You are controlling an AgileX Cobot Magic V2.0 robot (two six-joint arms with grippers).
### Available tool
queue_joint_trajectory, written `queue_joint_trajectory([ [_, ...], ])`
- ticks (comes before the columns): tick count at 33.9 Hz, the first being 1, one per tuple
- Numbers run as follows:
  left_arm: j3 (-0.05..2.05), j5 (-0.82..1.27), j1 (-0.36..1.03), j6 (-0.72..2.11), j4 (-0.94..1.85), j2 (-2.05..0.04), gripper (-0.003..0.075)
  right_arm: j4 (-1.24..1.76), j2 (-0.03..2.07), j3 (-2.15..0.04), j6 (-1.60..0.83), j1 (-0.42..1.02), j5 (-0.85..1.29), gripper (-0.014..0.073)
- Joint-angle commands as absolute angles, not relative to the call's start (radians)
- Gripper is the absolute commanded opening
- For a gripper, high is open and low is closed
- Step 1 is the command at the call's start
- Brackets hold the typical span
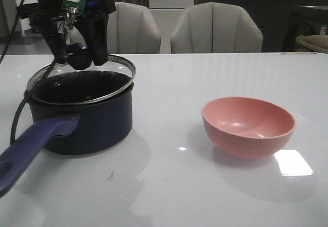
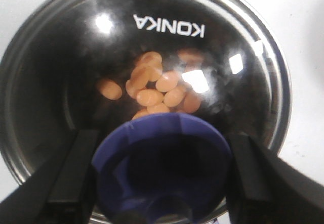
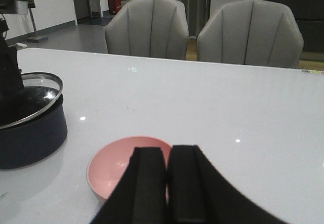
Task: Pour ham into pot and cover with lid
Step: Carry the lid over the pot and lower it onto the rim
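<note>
Here we see the glass lid (image 1: 82, 81) resting tilted on the navy saucepan (image 1: 82, 117), the ham slices (image 2: 157, 87) already inside. Our left end effector (image 1: 81, 53) straddles the flared blue knob (image 2: 162, 168), fingers closed on it. We judge the lid rigid, slick and breakable; the knob is its only sensible hold. Our right end effector (image 3: 167, 183) hangs closed and empty short of the pink bowl (image 1: 248, 126).

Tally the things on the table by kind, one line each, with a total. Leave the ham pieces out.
Saucepan: 1
Glass lid: 1, tilted on the saucepan's rim
Pink bowl: 1
Total: 3
</note>
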State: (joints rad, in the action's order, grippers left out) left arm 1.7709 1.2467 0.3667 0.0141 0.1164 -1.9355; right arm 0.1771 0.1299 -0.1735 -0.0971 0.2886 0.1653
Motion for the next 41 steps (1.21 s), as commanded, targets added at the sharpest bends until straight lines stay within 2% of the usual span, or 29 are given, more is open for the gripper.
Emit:
queue_joint_trajectory([
  [1, 1.772, 1.270, 0.374, 0.016, 0.121, -1.840, 0.0262, 0.182, 0.139, -0.203, -0.108, 0.287, 0.078, 0.0170],
  [12, 1.760, 1.263, 0.372, 0.024, 0.119, -1.835, 0.0275, 0.182, 0.139, -0.203, -0.108, 0.287, 0.078, 0.0170],
  [22, 1.760, 1.238, 0.372, 0.032, 0.117, -1.873, 0.0434, 0.182, 0.139, -0.203, -0.108, 0.287, 0.078, 0.0170],
  [32, 1.766, 1.198, 0.372, 0.033, 0.088, -1.898, 0.0456, 0.182, 0.139, -0.203, -0.108, 0.287, 0.078, 0.0170],
  [38, 1.803, 1.200, 0.372, 0.033, 0.077, -1.898, 0.0564, 0.182, 0.139, -0.203, -0.108, 0.287, 0.078, 0.0170],
  [41, 1.812, 1.202, 0.372, 0.033, 0.077, -1.898, 0.0578, 0.182, 0.139, -0.203, -0.108, 0.287, 0.078, 0.0170],
])
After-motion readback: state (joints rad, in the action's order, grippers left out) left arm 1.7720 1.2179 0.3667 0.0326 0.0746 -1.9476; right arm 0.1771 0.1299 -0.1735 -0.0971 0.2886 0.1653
